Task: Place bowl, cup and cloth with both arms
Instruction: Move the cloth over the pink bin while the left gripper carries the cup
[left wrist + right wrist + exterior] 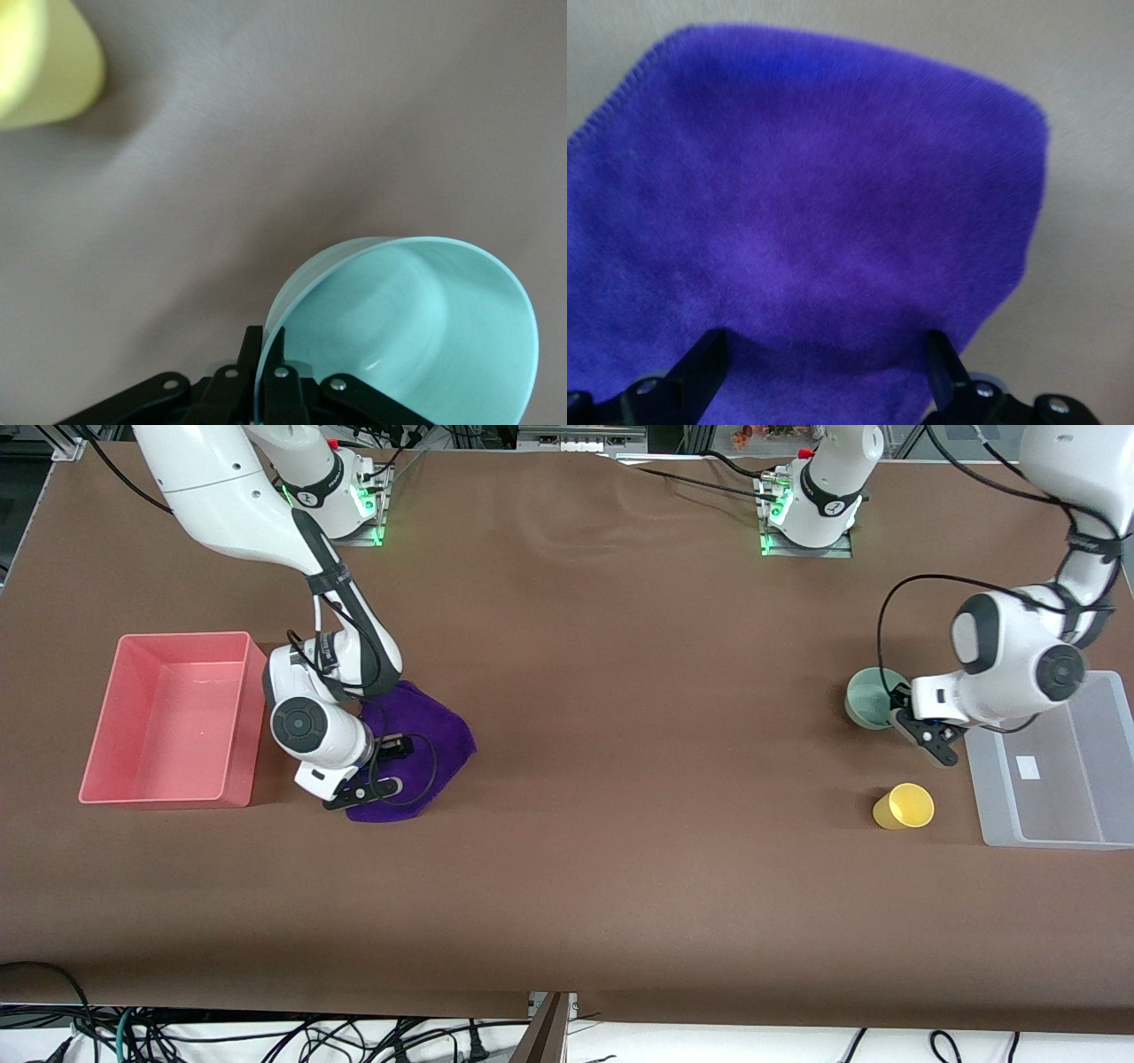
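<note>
Two glossy white arms point(230, 505) with black joint discs, looped black cables and black jaws.

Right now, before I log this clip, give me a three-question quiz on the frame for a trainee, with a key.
1. True or false: the left gripper is shut on the rim of the bowl.
2. Which thing lies nearest the front camera?
A. the cup
B. the bowl
C. the cloth
3. Fill in: the right gripper is open, with its fingers spread over the ____.

Key:
1. True; the wrist view shows the fingers pinching the rim, one inside and one outside.
2. A; the cup lies lowest in the front view, beside the clear bin.
3. Cloth; the purple fabric lies beside the pink bin.
</note>
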Controlling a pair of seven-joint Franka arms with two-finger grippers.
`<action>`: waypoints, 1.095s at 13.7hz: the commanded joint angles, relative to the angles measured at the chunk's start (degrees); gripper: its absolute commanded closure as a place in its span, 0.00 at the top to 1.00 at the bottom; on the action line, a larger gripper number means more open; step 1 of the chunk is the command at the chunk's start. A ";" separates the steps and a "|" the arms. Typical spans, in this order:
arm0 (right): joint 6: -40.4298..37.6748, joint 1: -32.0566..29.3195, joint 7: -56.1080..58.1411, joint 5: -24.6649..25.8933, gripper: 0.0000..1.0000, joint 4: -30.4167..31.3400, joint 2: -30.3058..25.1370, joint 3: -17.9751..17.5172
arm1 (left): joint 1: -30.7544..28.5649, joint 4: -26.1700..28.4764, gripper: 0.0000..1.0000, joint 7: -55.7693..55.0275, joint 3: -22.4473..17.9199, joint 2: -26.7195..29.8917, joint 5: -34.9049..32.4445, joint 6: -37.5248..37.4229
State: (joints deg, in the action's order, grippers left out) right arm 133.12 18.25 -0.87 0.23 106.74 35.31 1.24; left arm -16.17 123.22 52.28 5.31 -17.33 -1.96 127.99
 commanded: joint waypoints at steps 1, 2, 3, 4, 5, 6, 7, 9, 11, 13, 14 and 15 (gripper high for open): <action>1.44 0.12 -0.01 -0.76 0.61 1.45 -0.59 -0.19 | -0.61 -12.69 0.00 1.51 0.05 0.81 -0.50 -14.31; 1.35 0.12 -0.10 -0.76 0.28 1.54 -0.50 -0.19 | -0.61 -16.39 0.00 1.60 -0.30 0.29 -0.76 -17.57; 1.35 0.12 -0.19 -0.76 0.07 1.45 -0.42 -0.19 | -1.66 -19.47 0.00 1.60 -0.74 -0.06 -0.77 -19.08; 1.18 0.12 -0.53 -0.76 0.00 1.37 -0.42 -0.19 | -3.32 -21.85 0.00 1.95 -0.83 -0.50 -1.29 -19.36; 0.92 0.03 -0.54 -0.76 0.00 1.10 -0.50 -0.19 | -4.29 -24.05 0.00 3.69 -0.83 -1.20 -3.90 -19.27; 0.74 0.03 -0.45 -0.76 0.00 0.84 -0.50 -0.19 | -5.96 -27.21 0.00 6.06 -0.83 -3.65 -5.93 -19.01; 0.65 -0.06 0.16 -0.67 0.00 -0.03 -0.85 -0.19 | -8.41 -30.37 0.00 9.21 -0.74 -6.28 -6.30 -19.01; -3.80 -0.76 1.04 -0.58 0.00 -1.70 -4.17 0.25 | -12.46 -35.22 0.00 15.90 -0.83 -12.43 -6.22 -18.31; -18.07 -2.51 4.36 -0.50 0.00 -10.01 -6.38 1.21 | -15.89 -36.38 0.00 19.51 -0.83 -16.75 -6.22 -11.76; -36.35 -3.31 12.16 -0.58 0.00 -22.13 -6.48 4.89 | -18.62 -36.11 0.00 22.94 -0.74 -21.14 -5.61 -4.01; -43.49 -3.40 16.30 -0.50 0.00 -26.36 -6.48 7.35 | -19.59 -36.29 0.00 24.44 -0.65 -22.81 -5.34 -2.41; -49.56 -3.66 21.04 -0.41 0.00 -29.10 -6.57 10.24 | -19.94 -36.21 0.00 24.54 -0.65 -23.96 -4.90 -1.00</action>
State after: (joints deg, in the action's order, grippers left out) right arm 95.02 15.50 12.52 0.23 85.00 27.73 7.85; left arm -35.27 89.84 74.75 3.84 -38.17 -7.00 125.83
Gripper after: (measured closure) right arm 0.938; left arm 0.965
